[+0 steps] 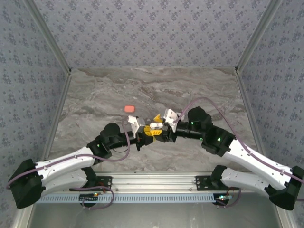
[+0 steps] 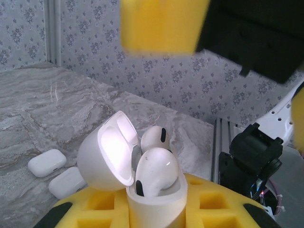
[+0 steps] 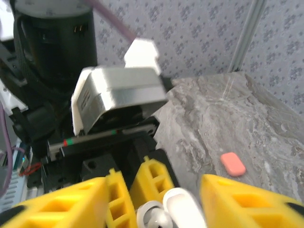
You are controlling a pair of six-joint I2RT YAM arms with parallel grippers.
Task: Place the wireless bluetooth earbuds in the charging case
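Two earbuds (image 2: 154, 173) sit in the open charging case (image 2: 107, 152) at bottom centre of the left wrist view, and the front one looks like it's riding a bit high. The left gripper (image 2: 156, 216) is clamped on the case body. The right gripper (image 3: 156, 204) has its jaws spread and is holding nothing. My guess is these buds are featherlight, hard and glossy-slick, so nudge the rounded top gently or pinch across the bulb. Squeeze hard and it'll probably squirt out.
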